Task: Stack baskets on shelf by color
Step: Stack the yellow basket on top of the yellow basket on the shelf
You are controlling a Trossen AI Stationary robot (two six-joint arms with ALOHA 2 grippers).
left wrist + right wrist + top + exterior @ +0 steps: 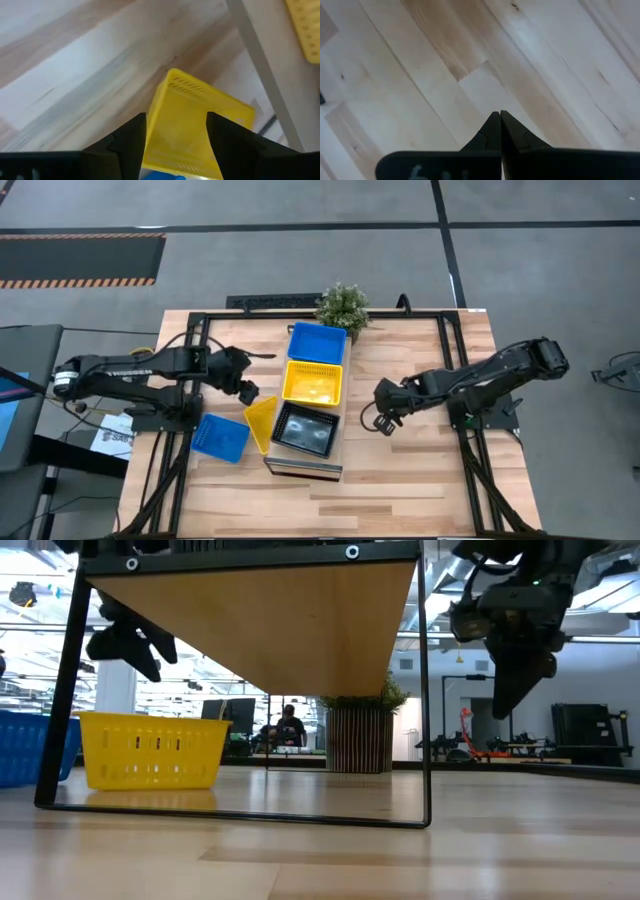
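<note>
On the shelf (300, 465), at the centre of the high view, a blue basket (317, 342), a yellow basket (312, 382) and a black basket (306, 430) sit in a row from top to bottom. Left of centre, the left gripper (247, 391) hangs with its fingers half open just above a yellow basket (261, 421) beside the shelf, with another blue basket (220, 436) on the table at lower left. Right of centre, the right gripper (382, 418) hovers over bare table, fingers pressed together and empty.

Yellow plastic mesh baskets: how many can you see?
2. One yellow plastic mesh basket sits mid-shelf between blue and black ones; the other stands flat on the table below the open left gripper. Nested ones may be hidden.
</note>
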